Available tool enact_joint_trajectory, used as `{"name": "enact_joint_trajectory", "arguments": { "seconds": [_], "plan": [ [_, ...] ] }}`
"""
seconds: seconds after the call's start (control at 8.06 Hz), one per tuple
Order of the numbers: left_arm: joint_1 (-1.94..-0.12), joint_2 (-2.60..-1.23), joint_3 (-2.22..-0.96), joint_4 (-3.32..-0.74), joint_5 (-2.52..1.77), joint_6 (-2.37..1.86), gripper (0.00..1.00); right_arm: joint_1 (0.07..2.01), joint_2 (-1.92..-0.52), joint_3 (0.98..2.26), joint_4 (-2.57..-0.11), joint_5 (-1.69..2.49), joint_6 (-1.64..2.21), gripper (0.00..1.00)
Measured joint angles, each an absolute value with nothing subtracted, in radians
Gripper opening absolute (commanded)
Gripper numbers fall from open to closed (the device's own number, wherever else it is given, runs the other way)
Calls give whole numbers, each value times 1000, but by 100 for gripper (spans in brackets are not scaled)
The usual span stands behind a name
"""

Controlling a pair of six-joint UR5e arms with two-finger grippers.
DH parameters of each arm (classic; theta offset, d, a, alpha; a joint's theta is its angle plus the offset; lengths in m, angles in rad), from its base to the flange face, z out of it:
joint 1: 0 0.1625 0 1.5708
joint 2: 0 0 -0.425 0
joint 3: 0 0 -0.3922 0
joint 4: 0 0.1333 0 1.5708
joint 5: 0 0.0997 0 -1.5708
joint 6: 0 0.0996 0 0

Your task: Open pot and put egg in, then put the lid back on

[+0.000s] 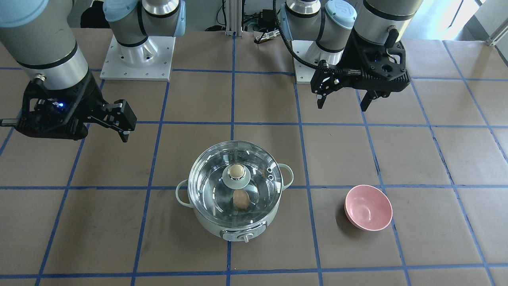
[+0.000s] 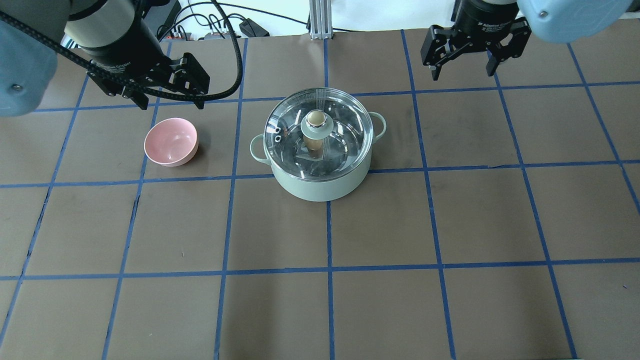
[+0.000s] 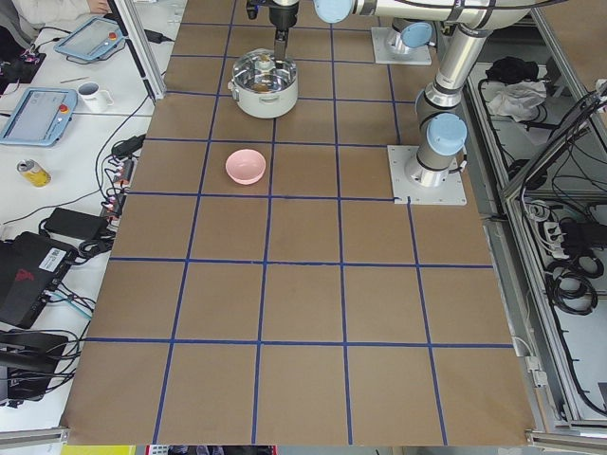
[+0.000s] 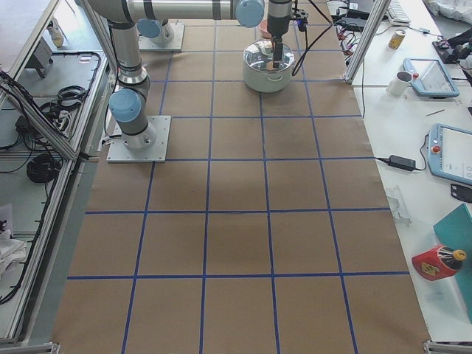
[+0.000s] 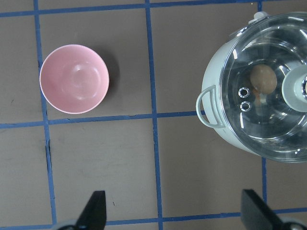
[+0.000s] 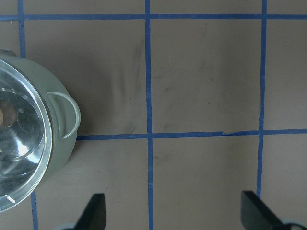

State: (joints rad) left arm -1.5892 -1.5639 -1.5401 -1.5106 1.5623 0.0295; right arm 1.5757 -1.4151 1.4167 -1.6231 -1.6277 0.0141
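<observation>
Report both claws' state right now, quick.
Left claw: open, holding nothing.
Right claw: open, holding nothing.

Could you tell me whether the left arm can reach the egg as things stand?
Probably not directly: the egg lies inside the pot under the closed glass lid. The left gripper hangs open away from the pot; the way to the knob looks free, so lifting the lid first seems needed.
</observation>
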Motion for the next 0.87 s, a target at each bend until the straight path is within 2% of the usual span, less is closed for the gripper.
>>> {"name": "enact_joint_trajectory", "arguments": {
  "seconds": [0.87],
  "plan": [
    [-1589,-1565,-1540,-1511,1562,30,100,1571,-1434,1422,-1601,-1597,-50,100]
  ]
}}
